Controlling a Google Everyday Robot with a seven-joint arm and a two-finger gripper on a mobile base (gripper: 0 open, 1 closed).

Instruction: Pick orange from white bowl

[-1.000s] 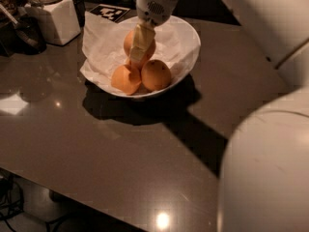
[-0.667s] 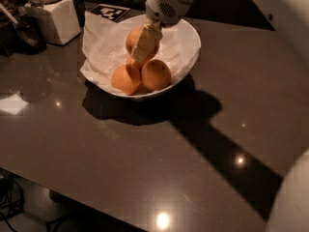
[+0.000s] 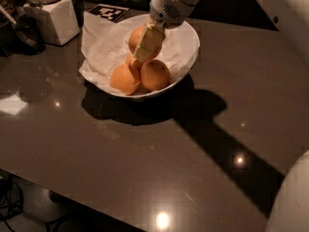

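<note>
The white bowl (image 3: 191, 38), lined with crumpled white paper, stands at the back middle of the dark table. My gripper (image 3: 141, 50) reaches down into it from above, and its pale near finger (image 3: 147, 41) lies across the front of the orange (image 3: 134, 36). The gripper is shut on this orange, which sits higher than the two other oranges (image 3: 124, 79) (image 3: 155, 74) lying side by side at the bowl's front. The far finger is hidden behind the fruit. A bit of orange skin shows just under the fingertip.
A white square-based jar (image 3: 52, 16) stands at the back left beside a dark utensil (image 3: 25, 32). A black-and-white tag (image 3: 110, 12) lies behind the bowl. The table's front edge (image 3: 72, 197) runs along the lower left. My white arm body (image 3: 292, 197) fills the lower right corner.
The gripper and the orange in it have risen a little above the other two oranges. My arm body has drawn back from the right foreground.
</note>
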